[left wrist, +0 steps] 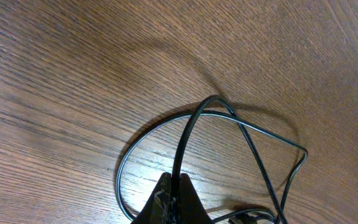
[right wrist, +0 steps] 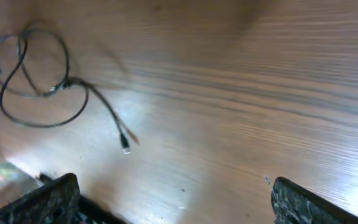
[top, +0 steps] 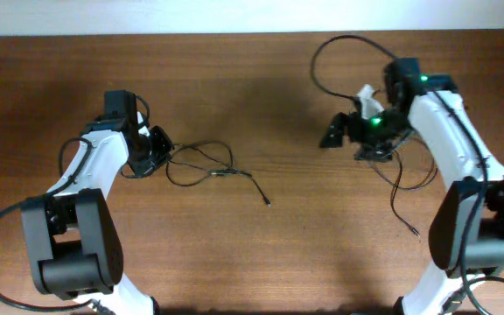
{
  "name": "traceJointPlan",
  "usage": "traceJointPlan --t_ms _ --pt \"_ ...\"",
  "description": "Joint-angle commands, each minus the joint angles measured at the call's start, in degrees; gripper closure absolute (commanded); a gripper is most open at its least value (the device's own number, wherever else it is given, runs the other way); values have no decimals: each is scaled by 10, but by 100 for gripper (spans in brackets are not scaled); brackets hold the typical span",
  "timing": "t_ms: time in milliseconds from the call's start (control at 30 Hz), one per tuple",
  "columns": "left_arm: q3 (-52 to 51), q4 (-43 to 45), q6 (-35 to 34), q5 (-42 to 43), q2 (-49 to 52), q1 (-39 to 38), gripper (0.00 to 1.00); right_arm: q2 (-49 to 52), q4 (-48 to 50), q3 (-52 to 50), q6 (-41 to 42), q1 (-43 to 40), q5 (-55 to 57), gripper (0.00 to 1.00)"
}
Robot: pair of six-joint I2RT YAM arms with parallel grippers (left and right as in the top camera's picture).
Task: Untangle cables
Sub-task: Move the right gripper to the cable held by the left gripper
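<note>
Cables [top: 201, 163] are seen looped on the wooden surface [top: 261, 96], left of its centre and well apart from its edges. The left arm [top: 81, 175] is stretched toward the loops from the left edge, and the right arm [top: 449, 131] is held over the right side, nearer the far edge. The left fingers [left wrist: 174, 202] are clenched on one black strand where the loops cross. The right fingers [top: 348, 138] are spread wide, with nothing grasped between them. A loose tail is run out from the loops toward the near edge and is ended by a small plug [top: 268, 203]. Another thin cord [top: 393, 203] is laid beside the right arm.
</note>
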Motion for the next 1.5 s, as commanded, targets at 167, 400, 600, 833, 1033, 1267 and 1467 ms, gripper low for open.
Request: traceJointPlan --t_ms 167,400,600,833,1033,1267,1467 --pt "-5 7 -1 7 -6 -17 42 -5 111 -3 -4 160 -9 8" --pt "13 -23 110 193 -6 51 24 -4 261 -3 -9 294 101 8" --pt "13 -38 113 174 -6 103 0 0 353 -3 -39 359 147 9" --pt "12 -38 113 149 -6 103 1 88 411 -3 -39 396 188 41" --pt "12 -36 113 149 -6 103 1 160 464 -3 -39 407 188 44" --pt "12 -34 113 149 -6 103 1 184 381 -3 -39 407 216 45" --pt "12 -34 113 149 -6 103 1 184 256 -3 -53 407 216 40"
